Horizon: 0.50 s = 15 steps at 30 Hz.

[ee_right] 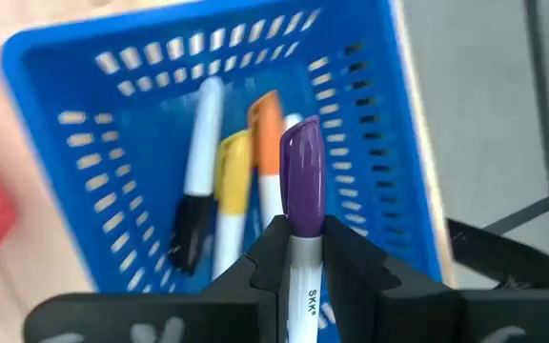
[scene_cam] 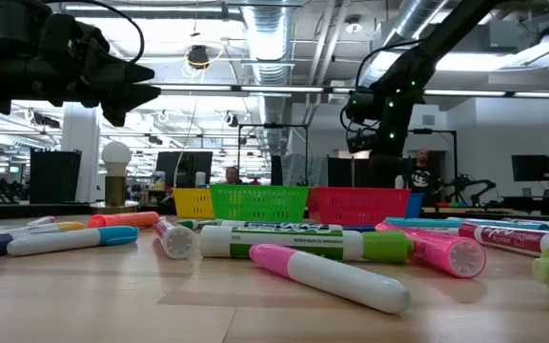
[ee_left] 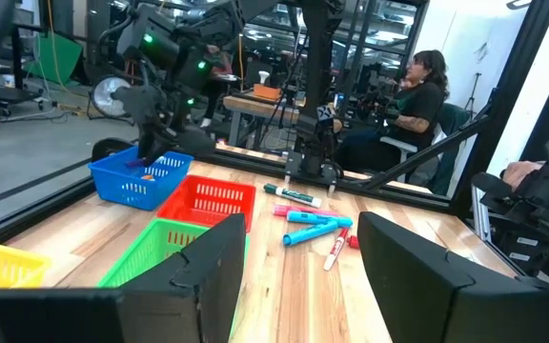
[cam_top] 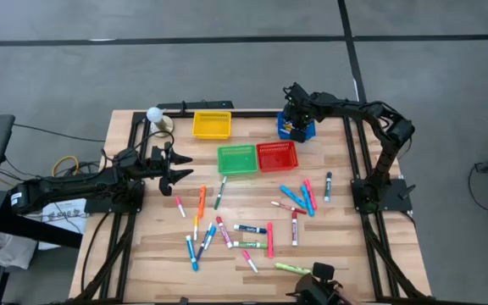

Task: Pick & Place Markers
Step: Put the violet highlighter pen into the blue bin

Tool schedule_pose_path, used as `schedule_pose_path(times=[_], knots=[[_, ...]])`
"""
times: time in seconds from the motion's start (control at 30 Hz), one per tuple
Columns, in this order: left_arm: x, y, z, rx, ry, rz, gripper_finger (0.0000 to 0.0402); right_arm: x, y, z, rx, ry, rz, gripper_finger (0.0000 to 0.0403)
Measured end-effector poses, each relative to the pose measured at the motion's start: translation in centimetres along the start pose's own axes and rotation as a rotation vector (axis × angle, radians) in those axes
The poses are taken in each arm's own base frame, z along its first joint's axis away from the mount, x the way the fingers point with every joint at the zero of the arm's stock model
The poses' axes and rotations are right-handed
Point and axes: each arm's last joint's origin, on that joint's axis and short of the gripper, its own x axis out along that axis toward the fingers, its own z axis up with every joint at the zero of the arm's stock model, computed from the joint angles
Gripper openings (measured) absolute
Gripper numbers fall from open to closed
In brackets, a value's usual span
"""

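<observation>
Right now my right gripper [ee_right: 298, 250] hangs over the blue basket [ee_right: 370, 124], fingers pinched on a purple-capped marker [ee_right: 302, 195] held cap-first above the black, yellow and orange ones [ee_right: 219, 181] lying inside. Off by the table's left edge, my left gripper [cam_top: 174, 165] hovers spread wide and empty. Loose markers [cam_top: 244, 229] lie scattered across the wood, in front of the green basket [cam_top: 236, 158] and red basket [cam_top: 277, 155].

Pale wooden table [cam_top: 252, 254], smooth; perforated plastic blue basket [ee_right: 370, 124]; glossy, probably plastic markers [scene_cam: 336, 276]
</observation>
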Motion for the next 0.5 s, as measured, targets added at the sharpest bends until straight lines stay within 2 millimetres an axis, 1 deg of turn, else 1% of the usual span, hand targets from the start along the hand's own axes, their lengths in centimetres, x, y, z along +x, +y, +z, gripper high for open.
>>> schedule_pose_path(times=[0.23, 0.5], knots=[[0.0, 0.0, -0.01, 0.0, 0.001, 0.0, 0.0204, 0.54, 0.39, -0.42, -0.027, 0.002, 0.007, 0.0048], [0.0, 0.07, 0.0, 0.0, -0.003, 0.022, 0.0204, 0.62, 0.48, -0.46, -0.025, -0.006, 0.02, 0.0065]])
